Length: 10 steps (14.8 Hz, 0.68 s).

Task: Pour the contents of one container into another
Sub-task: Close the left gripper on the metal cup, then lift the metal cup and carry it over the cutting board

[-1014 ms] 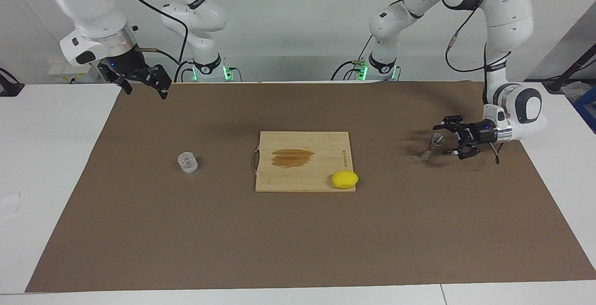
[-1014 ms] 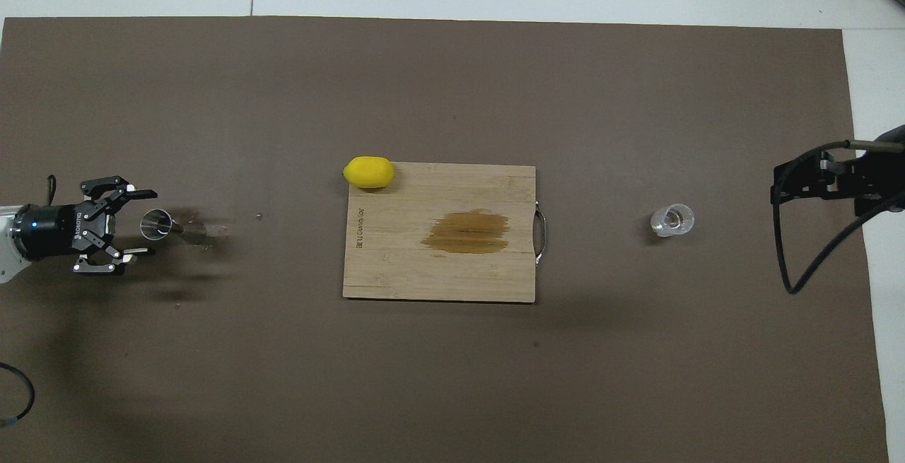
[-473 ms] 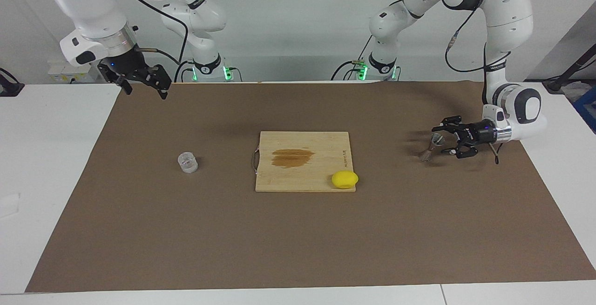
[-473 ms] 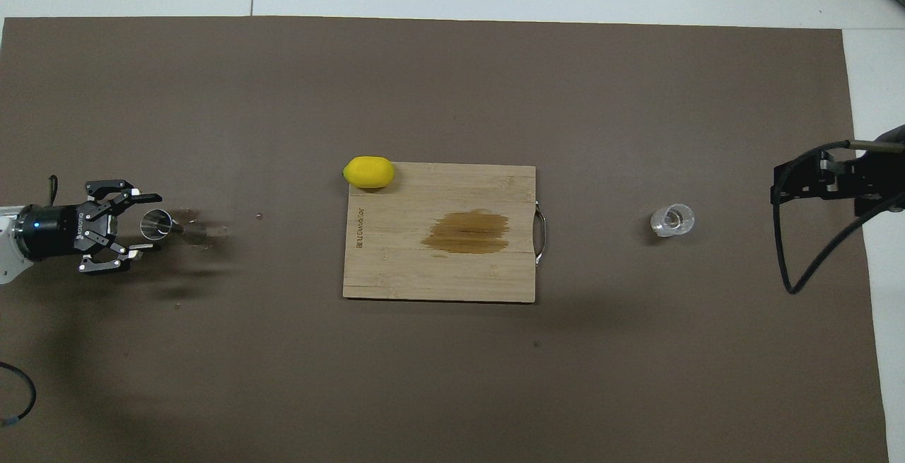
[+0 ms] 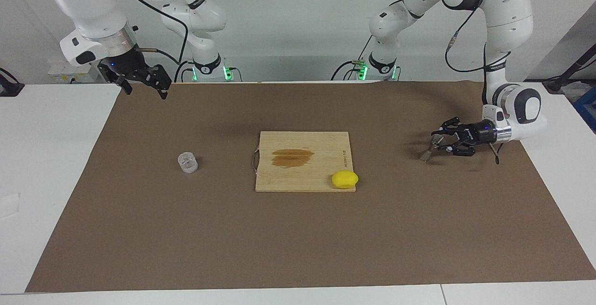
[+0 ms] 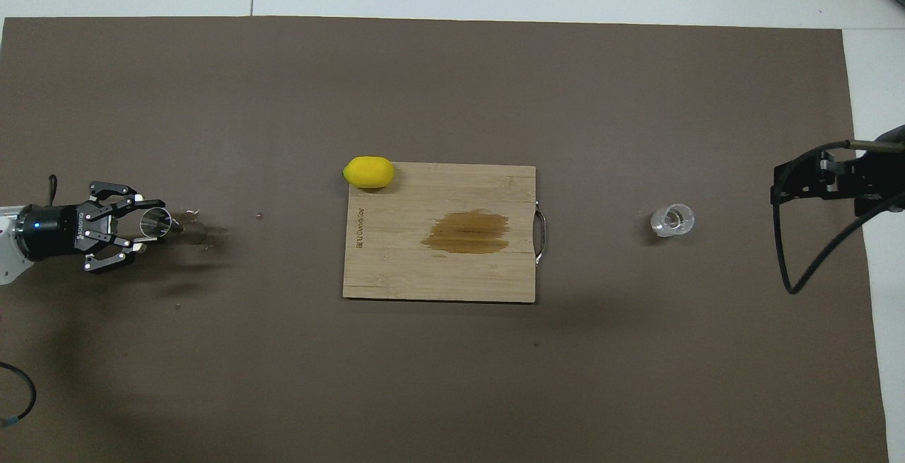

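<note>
White tabletop (image 5: pixel 56 165) under brown mat (image 5: pixel 298 240), white wall at robots' end. Left hand (image 5: pixel 436 143) pinching jigger (image 6: pixel 157 225) at left arm's end. Right hand (image 5: pixel 142 80) spread, waiting over mat edge. Glass cup (image 5: pixel 187 162) on mat, right arm's end.

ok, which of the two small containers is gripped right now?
The metal jigger: the left gripper is shut on it. The glass cup stands alone, untouched.
</note>
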{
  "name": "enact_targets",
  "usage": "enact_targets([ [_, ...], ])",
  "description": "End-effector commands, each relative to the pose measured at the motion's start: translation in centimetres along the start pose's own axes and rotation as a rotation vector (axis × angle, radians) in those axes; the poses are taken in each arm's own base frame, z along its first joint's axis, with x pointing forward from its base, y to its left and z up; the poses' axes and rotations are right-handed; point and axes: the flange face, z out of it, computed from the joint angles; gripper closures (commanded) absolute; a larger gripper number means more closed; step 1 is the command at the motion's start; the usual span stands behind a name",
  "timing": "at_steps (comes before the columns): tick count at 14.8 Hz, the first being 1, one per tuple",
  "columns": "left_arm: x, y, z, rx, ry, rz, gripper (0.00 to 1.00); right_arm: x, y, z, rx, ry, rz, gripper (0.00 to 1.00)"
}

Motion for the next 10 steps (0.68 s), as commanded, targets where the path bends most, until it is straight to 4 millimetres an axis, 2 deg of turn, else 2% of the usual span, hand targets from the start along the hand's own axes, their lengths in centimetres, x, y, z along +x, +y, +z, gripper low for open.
enact_targets([
  [1,-0.2,-0.1,0.4,-0.001,-0.02,0.027,0.66,-0.1,0.3,-0.2,0.011,-0.002,-0.018,0.0],
  [3,0.2,-0.3,1.1,-0.02,-0.004,0.021,0.67,-0.1,0.3,-0.2,0.009,-0.002,-0.018,0.0],
  [6,1.5,-1.2,4.0,-0.056,0.025,0.037,0.72,-0.1,0.3,-0.2,0.011,-0.002,-0.018,0.0],
  [9,4.0,-2.1,8.7,-0.117,0.081,0.052,0.75,-0.1,0.3,-0.2,0.011,-0.002,-0.016,0.0],
  [10,5.0,-2.3,9.6,-0.123,0.089,0.031,0.76,-0.1,0.3,-0.2,0.011,-0.002,-0.018,0.0],
])
